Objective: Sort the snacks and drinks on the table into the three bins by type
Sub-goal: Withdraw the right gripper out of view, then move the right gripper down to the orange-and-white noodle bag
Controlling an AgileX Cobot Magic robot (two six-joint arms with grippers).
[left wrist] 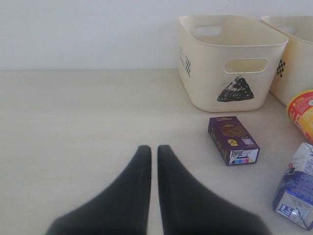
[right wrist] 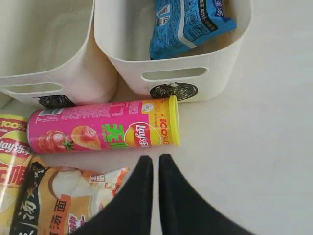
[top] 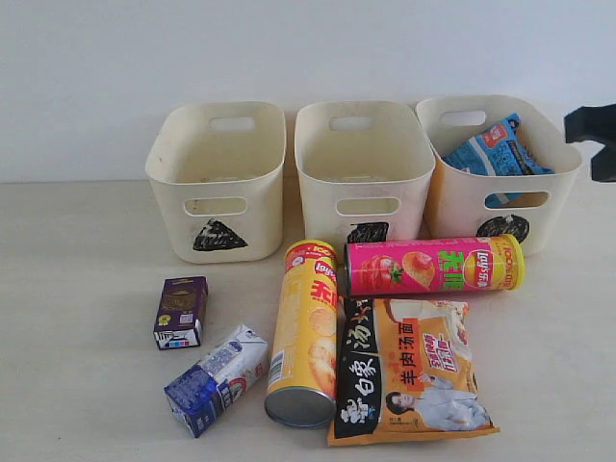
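You have three cream bins along the wall [top: 96,77]: triangle bin [top: 260,226], square bin [top: 322,217] and circle bin [top: 462,207], the last holding one blue bag [top: 496,149]. Lying on the worktop [top: 77,385]: yellow can [top: 305,332], pink can [top: 433,267], one orange bag [top: 414,371], purple carton [top: 181,311], blue-and-white carton [top: 217,377]. That makes two cans and two cartons. Your left hand [left wrist: 154,148] and right hand [right wrist: 155,157] each have their fingers together, gripping nothing.

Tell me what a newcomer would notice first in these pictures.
The bright cluster in the foreground: a pink chip can lying on its side before the right-hand bin, and a yellow chip can lying beside an orange bag. Next, the blue bag sticking out of that bin, the only item seen in one. A purple carton and a blue-and-white carton lie further left.
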